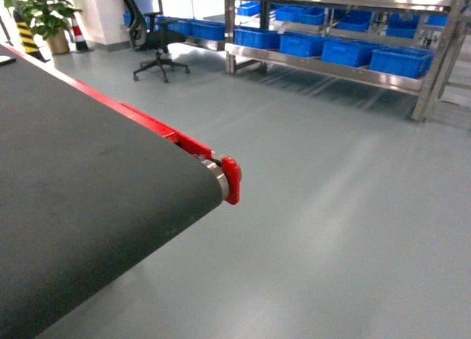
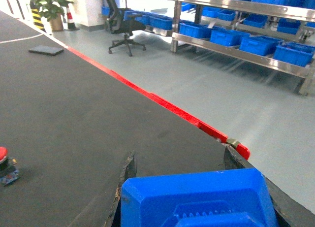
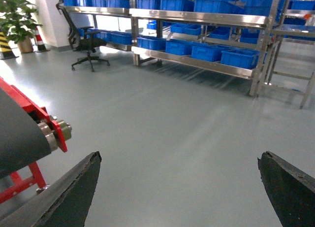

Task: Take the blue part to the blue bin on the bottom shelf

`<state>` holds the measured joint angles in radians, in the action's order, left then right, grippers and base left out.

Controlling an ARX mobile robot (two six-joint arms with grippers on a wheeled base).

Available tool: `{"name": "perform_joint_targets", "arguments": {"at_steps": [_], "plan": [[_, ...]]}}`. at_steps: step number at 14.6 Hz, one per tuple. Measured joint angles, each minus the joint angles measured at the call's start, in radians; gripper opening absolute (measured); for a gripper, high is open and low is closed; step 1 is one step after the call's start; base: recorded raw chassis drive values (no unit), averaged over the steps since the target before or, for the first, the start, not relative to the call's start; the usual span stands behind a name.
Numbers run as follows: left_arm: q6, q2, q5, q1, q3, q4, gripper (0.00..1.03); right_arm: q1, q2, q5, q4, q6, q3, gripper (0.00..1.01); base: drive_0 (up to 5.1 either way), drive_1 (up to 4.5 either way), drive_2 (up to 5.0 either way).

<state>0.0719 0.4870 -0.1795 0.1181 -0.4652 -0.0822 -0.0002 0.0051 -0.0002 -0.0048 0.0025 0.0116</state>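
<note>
The grey floor (image 1: 346,229) spreads wide ahead of both claws. The black conveyor belt (image 2: 74,109) runs beneath and ahead of the left claw, its red side rail (image 2: 167,106) slanting off to that claw's right; the belt's roller end (image 3: 51,133) shows to the left of the right claw. Far ahead of both claws, across the floor, stands the steel rack (image 1: 324,65), its bottom shelf (image 3: 197,62) lined with blue bins (image 1: 401,61). A black office chair (image 1: 158,48) stands far ahead and left, with a potted plant (image 1: 44,15) beyond it. The left claw (image 2: 197,197) is clenched around the blue part (image 2: 197,195), which fills the space between its two dark fingers (image 2: 125,175) just above the belt. The right claw (image 3: 179,187) is released, its fingers (image 3: 78,187) spread wide with only floor between them. A small red-topped object (image 2: 6,165) rests on the belt to the left of the left claw, and a flat dark object (image 2: 46,50) lies well ahead and left.
</note>
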Motion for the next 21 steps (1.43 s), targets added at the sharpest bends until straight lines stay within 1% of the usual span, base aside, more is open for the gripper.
{"name": "perform_joint_targets", "arguments": {"at_steps": [21], "plan": [[0.000, 0.001, 0.000, 0.000, 0.000, 0.000, 0.44, 0.000, 0.000, 0.000, 0.000, 0.000, 0.000, 0.98, -1.6, -1.58, -1.6]]}}
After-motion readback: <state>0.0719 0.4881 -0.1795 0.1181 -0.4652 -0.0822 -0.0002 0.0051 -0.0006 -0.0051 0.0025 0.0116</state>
